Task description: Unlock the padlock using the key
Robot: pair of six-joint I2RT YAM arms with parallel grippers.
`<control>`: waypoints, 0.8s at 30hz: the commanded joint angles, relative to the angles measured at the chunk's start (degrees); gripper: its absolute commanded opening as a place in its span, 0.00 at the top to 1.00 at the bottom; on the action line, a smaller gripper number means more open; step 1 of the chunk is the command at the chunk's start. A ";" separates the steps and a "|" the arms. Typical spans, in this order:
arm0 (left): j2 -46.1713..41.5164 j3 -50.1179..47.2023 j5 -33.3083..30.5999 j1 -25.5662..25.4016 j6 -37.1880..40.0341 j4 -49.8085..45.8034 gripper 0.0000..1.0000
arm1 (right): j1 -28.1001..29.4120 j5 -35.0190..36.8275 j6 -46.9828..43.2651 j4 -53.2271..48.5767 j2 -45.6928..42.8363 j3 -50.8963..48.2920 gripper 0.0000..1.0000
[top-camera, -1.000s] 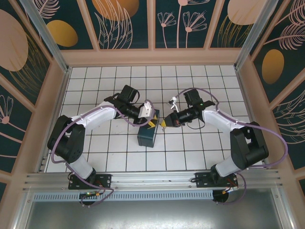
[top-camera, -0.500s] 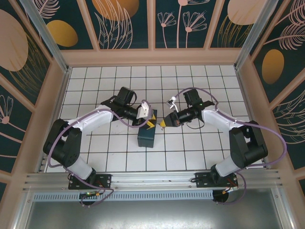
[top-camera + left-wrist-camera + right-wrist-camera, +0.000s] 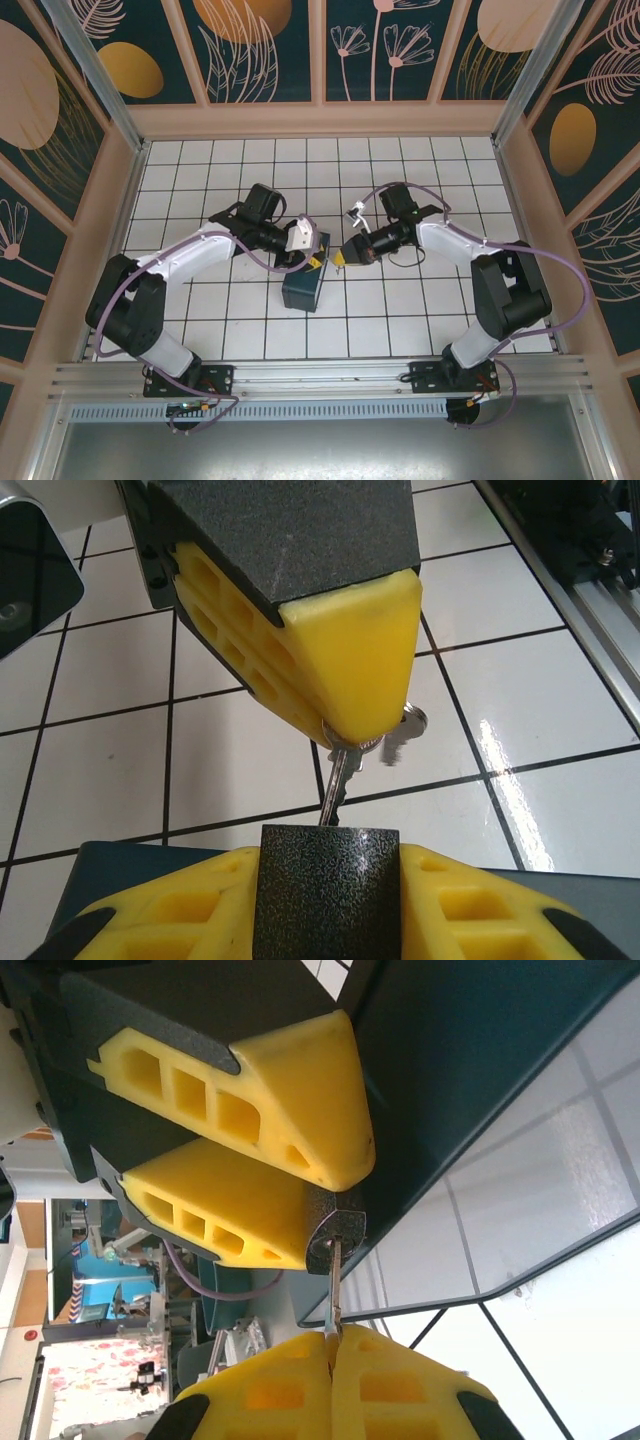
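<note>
Jaws on the right gripper (image 3: 333, 1340) are pressing fully together, pinching the key (image 3: 336, 1282) by its head at the bottom centre of the right wrist view. The blade is pointing straight up the frame, and its tip is meeting the keyhole face of the padlock (image 3: 335, 1230). How far it is entering cannot be told.

Jaws on the left gripper (image 3: 330, 865) are standing partly apart, clamping the padlock body between the two yellow fingers (image 3: 170, 910) at the bottom centre of the left wrist view. In that view the blade is coming down from the right gripper's closed tips at frame centre and is touching the padlock's top edge. A second key (image 3: 405, 728) is hanging just right of those tips, above the tiles (image 3: 100, 780).

Directly beneath the left gripper, a dark box (image 3: 70, 885) is showing at the lower corners of the left wrist view. In the right wrist view it is occupying the upper right.

In the top view, both grippers are meeting tip to tip at frame centre, left gripper (image 3: 312, 256) on the left and right gripper (image 3: 341, 257) on the right. The box (image 3: 302, 288) is sitting just below them.
</note>
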 commanded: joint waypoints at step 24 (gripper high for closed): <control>-1.50 1.57 7.44 -0.53 -0.94 5.80 0.70 | 5.44 0.27 -8.64 -1.08 -0.21 8.47 1.00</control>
